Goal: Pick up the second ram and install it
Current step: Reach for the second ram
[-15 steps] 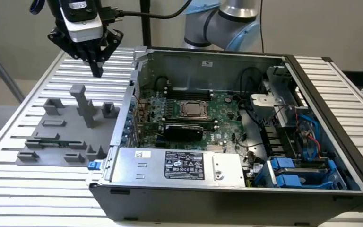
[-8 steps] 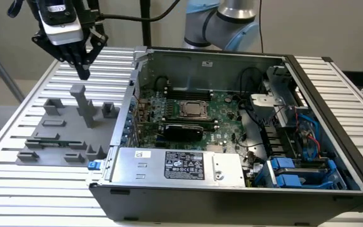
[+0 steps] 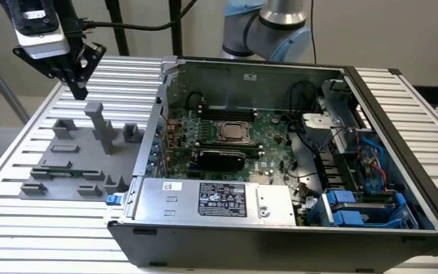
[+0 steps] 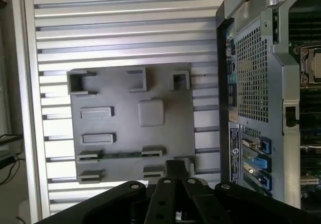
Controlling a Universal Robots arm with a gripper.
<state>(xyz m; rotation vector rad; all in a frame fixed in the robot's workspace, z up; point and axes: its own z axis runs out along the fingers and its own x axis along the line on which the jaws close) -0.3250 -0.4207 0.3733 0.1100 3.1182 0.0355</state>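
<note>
Bright, even light; glare on table slats; soft shadows.

The gripper hovers above the gray holder cradling the second ram.

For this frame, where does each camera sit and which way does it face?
Exterior view: off the arm, raised, looking down into the open computer case and at the gray holder; the arm and gripper show.
Wrist view: on the wrist, looking down on the gray holder carrying the second ram; the gripper shows.
Shared: gray holder, computer case, slatted table.
</note>
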